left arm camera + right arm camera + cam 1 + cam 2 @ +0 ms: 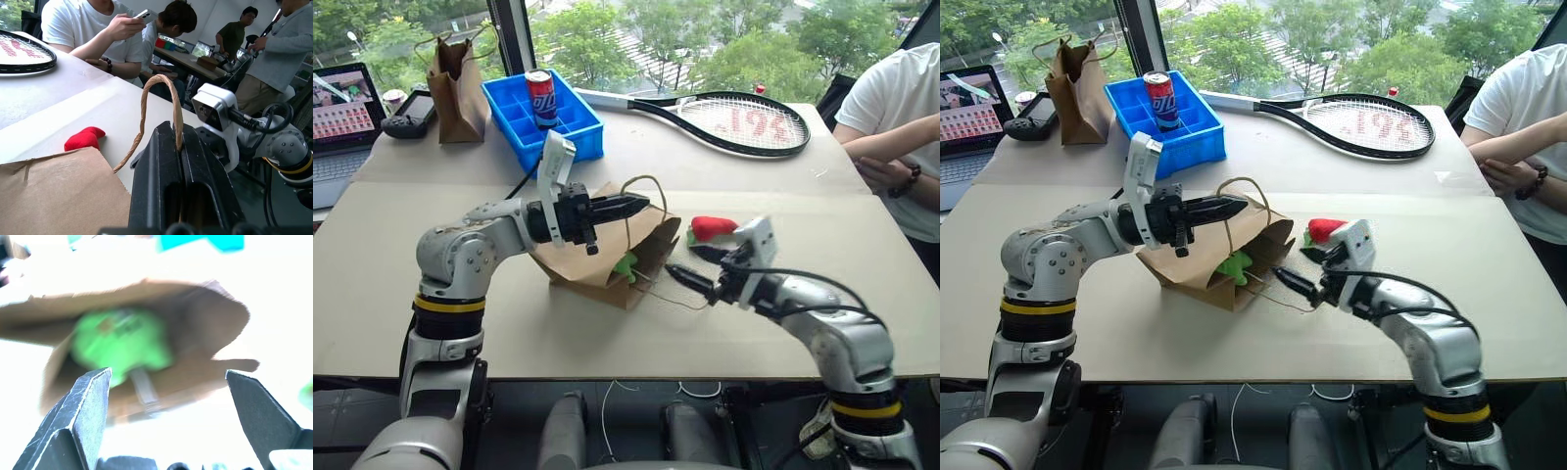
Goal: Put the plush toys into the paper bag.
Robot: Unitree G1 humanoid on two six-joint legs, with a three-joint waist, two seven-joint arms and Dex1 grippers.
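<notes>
A red chili toy [713, 228] lies on the desk [607, 338] just beyond the right end effector [697, 266], long axis running left to right; the right arm is nearer to it. Left of it, the light-brown paper bag [597, 262] lies on its side, mouth facing right, with the green toy [120, 340] inside. The right end effector is spread, empty. The left end effector [631, 207] is pressed together, pinching the bag's handle [156, 107].

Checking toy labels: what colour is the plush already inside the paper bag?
Bright green plush, just inside the paper bag; the right wrist view shows it best.
</notes>
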